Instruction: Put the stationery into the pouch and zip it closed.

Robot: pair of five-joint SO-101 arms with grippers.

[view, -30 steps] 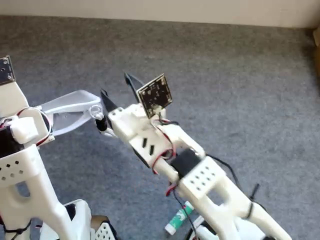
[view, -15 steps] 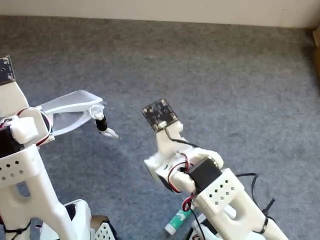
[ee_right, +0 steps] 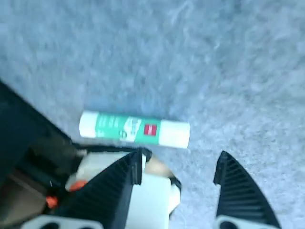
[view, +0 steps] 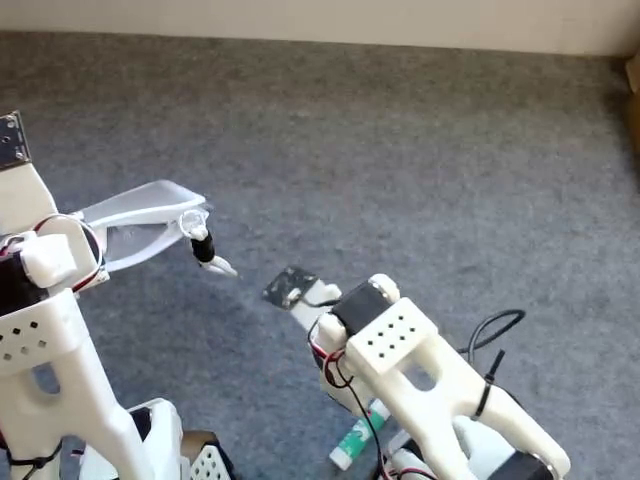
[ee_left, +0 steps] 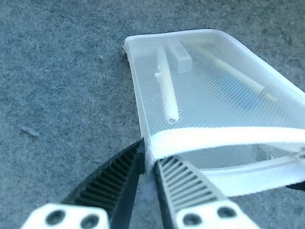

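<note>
Pouch: a see-through mesh pouch (ee_left: 214,100) with white edge bands, pinched at one corner of its mouth end. In the high view it (view: 140,222) sticks out from the left arm toward the middle of the desk.
Pouch mouth: the two white bands stand apart, so it is not zipped. A dark zip pull (view: 203,248) hangs at the end nearest the right arm.
Seen through the mesh: two long white sticks (ee_left: 167,88) lying lengthwise and a small block (ee_left: 181,53) near the far end. What kind of stationery they are cannot be told.
Glue stick: a white tube with a green label (ee_right: 134,130), on its side on the desk, outside the pouch and well apart from it. In the high view it (view: 352,442) lies by the base of the right arm, partly under it.
Left hand (ee_left: 148,155): closed tight on the pouch's edge band, fingers on either side of it.
Right hand (ee_right: 181,156): spread wide and holding nothing, poised over the glue stick without touching it.
Right arm (view: 420,365): folded low over the near side of the desk.
Left arm (view: 45,330): at the near left corner.
Desk (view: 450,150): covered in grey, carpet-like cloth.
</note>
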